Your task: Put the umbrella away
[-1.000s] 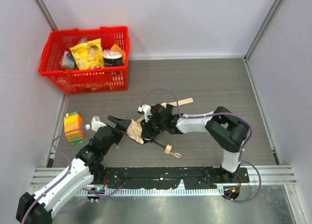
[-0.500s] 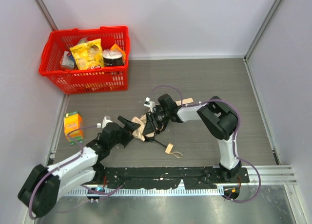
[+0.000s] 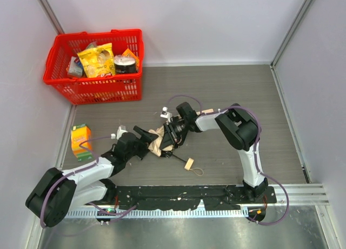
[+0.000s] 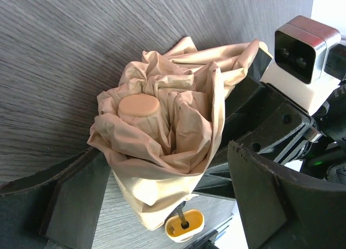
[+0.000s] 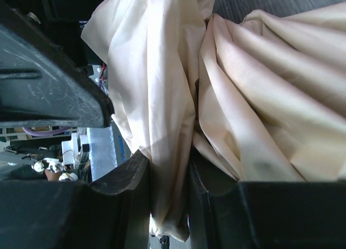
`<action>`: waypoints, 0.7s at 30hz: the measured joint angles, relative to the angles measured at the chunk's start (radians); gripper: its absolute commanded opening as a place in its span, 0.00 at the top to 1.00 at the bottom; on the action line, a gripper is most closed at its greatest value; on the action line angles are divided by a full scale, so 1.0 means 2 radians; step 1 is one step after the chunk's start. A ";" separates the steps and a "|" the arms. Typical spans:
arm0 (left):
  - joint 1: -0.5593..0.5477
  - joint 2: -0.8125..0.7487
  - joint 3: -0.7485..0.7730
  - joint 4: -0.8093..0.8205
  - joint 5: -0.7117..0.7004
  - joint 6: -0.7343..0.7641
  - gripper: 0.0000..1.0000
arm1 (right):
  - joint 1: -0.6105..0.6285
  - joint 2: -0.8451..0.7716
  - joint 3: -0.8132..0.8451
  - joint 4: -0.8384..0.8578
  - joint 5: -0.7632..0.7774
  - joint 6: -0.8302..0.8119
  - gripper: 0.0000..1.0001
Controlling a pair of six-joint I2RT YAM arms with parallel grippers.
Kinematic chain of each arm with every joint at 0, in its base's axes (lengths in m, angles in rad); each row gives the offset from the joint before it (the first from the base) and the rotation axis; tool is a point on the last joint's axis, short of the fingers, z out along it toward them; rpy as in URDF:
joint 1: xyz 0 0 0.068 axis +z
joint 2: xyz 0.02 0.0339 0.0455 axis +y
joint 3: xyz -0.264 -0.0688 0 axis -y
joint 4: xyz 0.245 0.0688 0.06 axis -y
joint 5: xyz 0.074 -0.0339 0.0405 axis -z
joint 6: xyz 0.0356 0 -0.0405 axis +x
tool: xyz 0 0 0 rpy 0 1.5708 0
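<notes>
The umbrella lies crumpled mid-table, its beige canopy bunched, with a thin black shaft running to the cream handle and loop cord. In the left wrist view the canopy sits between my open left fingers, tip cap toward the camera, handle below. My left gripper is open at the canopy's left end. My right gripper is shut on a fold of canopy fabric from the right side. The beige strap pokes out behind the right arm.
A red basket of groceries stands at the back left. An orange and green carton stands at the left edge beside my left arm. Grey walls enclose the table on three sides.
My left gripper has pushed forward to the right, up to the canopy's end. My right arm has folded in further, its wrist shifting slightly back, still on the fabric. The handle moved a little.
</notes>
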 measured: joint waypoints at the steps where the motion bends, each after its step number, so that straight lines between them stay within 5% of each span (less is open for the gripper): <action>1: 0.000 0.001 0.000 0.000 0.000 -0.001 0.12 | -0.001 0.000 0.000 -0.001 -0.003 0.000 0.99; 12: -0.018 0.052 0.029 -0.008 -0.026 -0.032 0.12 | -0.006 -0.009 -0.011 0.014 -0.009 0.015 0.99; 21: -0.036 0.100 0.029 0.070 -0.059 -0.035 0.26 | -0.015 -0.014 -0.024 0.040 -0.017 0.037 0.99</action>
